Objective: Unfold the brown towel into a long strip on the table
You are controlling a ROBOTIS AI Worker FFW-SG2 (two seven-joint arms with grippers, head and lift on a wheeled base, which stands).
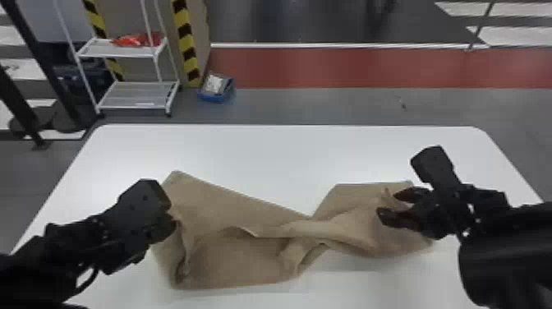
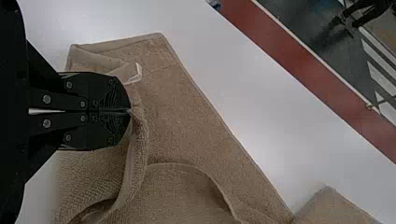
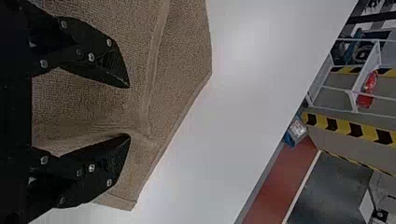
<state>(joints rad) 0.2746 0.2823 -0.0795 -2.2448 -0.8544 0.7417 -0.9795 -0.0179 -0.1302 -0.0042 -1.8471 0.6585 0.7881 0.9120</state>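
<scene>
Brown towel (image 1: pixel 238 254): rough matt terry cloth; table (image 1: pixel 287 156): smooth, slightly glossy w/ white finish.

Bright light leaves soft glare (rather milky) across the table (image 1: pixel 263 152).

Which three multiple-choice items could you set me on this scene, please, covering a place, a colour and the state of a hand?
1. At which part of the brown towel is the left hand?
A) The right end
B) The left end
C) The middle

2. What colour is the table?
A) White
B) Green
C) Yellow

3. How do the fingers of the right hand stand?
A) Closed together
B) Crossed over each other
C) Apart

Key:
1: B, as the head view shows it beside the towel's left end.
2: A, as the bare top beyond the towel is white.
3: C, as the right wrist view shows a wide gap between the two tips.
</scene>
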